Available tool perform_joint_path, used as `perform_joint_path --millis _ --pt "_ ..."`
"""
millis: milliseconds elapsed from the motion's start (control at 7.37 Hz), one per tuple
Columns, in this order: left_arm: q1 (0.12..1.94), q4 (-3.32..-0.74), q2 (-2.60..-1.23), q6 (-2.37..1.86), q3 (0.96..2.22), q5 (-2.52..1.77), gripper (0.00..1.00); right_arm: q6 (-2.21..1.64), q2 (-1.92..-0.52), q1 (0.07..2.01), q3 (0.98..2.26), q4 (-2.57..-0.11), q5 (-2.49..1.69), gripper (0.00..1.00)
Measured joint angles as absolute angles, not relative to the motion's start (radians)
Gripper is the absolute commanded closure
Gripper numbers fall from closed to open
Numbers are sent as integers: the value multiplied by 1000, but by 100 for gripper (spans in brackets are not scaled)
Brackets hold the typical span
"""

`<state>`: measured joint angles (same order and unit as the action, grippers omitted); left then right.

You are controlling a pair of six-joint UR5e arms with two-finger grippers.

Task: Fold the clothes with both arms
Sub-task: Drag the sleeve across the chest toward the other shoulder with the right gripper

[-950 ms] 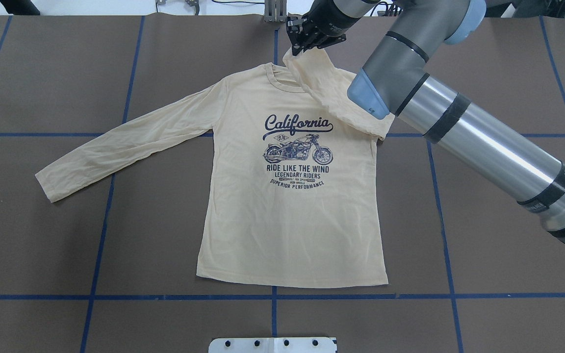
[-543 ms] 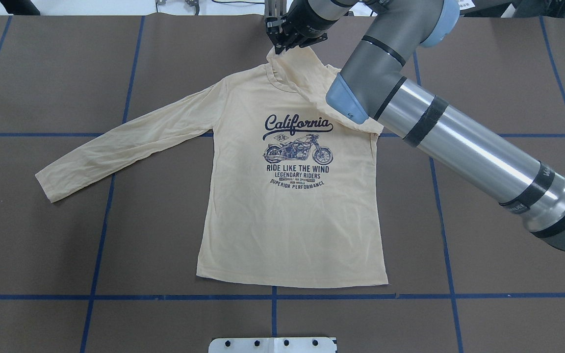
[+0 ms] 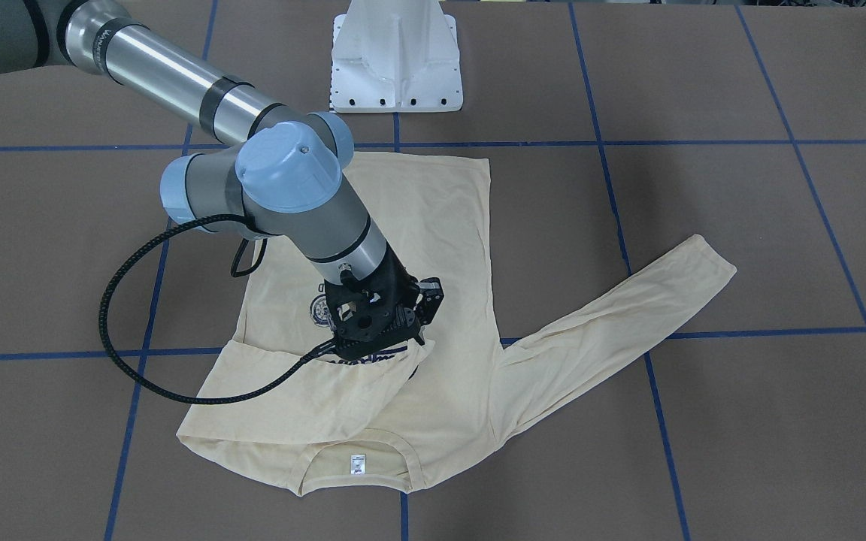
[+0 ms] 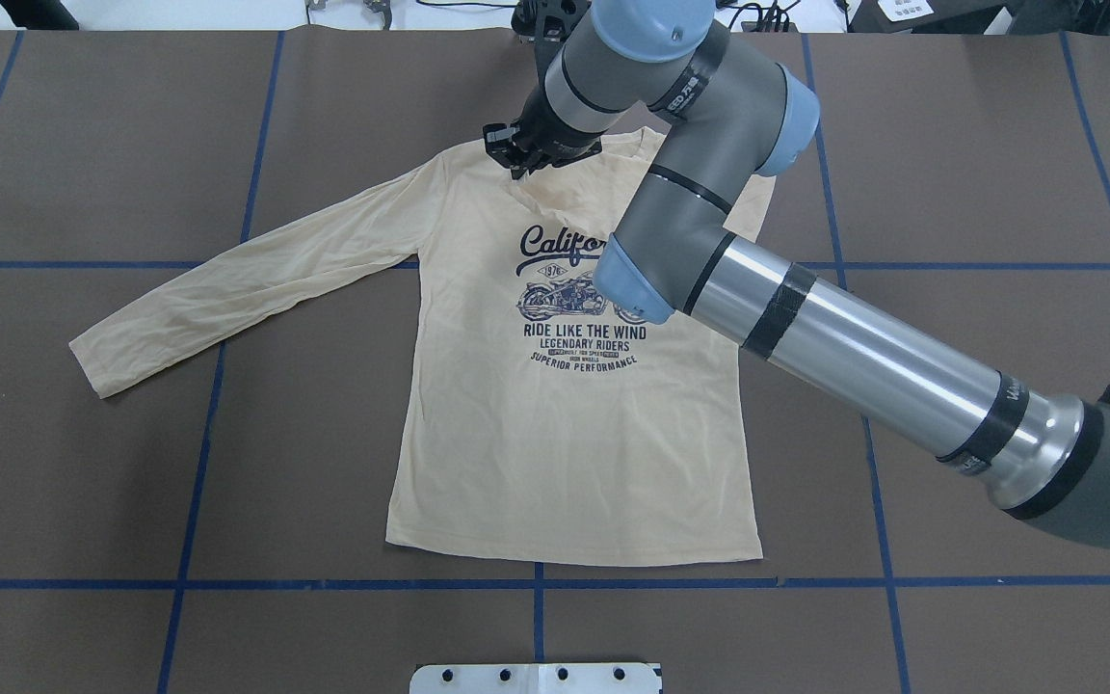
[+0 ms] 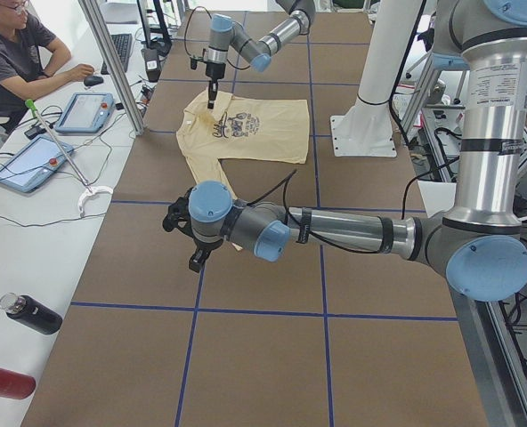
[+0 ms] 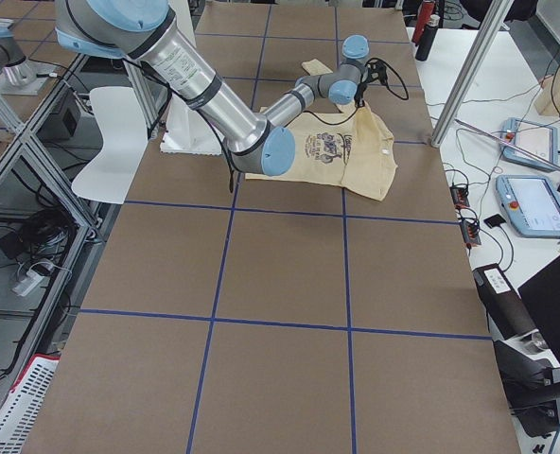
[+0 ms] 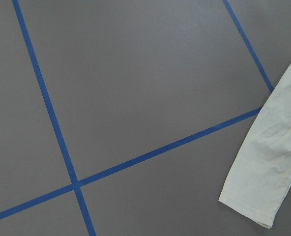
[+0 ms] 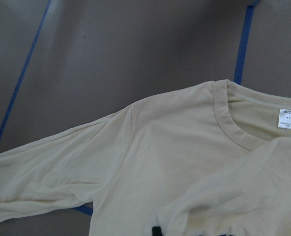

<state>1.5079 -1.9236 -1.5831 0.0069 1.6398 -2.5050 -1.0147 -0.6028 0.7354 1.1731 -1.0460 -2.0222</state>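
Observation:
The clothes are one cream-yellow long-sleeved shirt [image 4: 565,434] lying front-up on the table, with a navy "California" motorcycle print. My right gripper [image 4: 518,164] hangs just above the chest near the collar, shut on the cuff of the shirt's left sleeve [image 3: 305,398], which is folded across the front. The other sleeve [image 4: 247,280] lies stretched out flat. A white neck label [image 3: 357,464] shows inside the collar. My left gripper [image 5: 195,262] hovers over bare table near that sleeve's cuff [image 7: 263,172]; it is wide open.
The white pedestal base [image 3: 395,60] stands at the robot's edge of the table. Blue tape lines [image 4: 198,463] grid the brown surface. A black cable [image 3: 110,315] loops off the right wrist. A seated person [image 5: 19,49], tablets and bottles are beside the table's far side.
The right gripper carried the sleeve cuff from beyond the collar leftward and down onto the upper chest. The shirt's body and other sleeve stayed put.

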Motion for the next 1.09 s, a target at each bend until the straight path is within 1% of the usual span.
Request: perform_joint_path --millis 136,271,407,543,814,1086 --pt "1508 -1925 -1583 2 1640 -2505 1 -1014 -599 718 1153 -1038 -2016 100" --pt "1508 -1927 -1584 -6 1640 -2506 1 -1014 -587 707 1124 -1019 -2012 77" --pt "1508 -1928 -1584 -12 1641 -2506 1 -1014 -564 703 1085 -1001 -2007 9" --pt "1508 -1929 -1584 -14 1639 -2506 1 -1015 -536 702 1047 -992 -1994 1" --pt "1507 -1933 -1585 -15 1632 -2506 1 -1027 -478 701 989 -987 -1945 1" --pt "1508 -1935 -1585 -16 1630 -2505 1 -1057 -452 701 964 -988 -1920 1"
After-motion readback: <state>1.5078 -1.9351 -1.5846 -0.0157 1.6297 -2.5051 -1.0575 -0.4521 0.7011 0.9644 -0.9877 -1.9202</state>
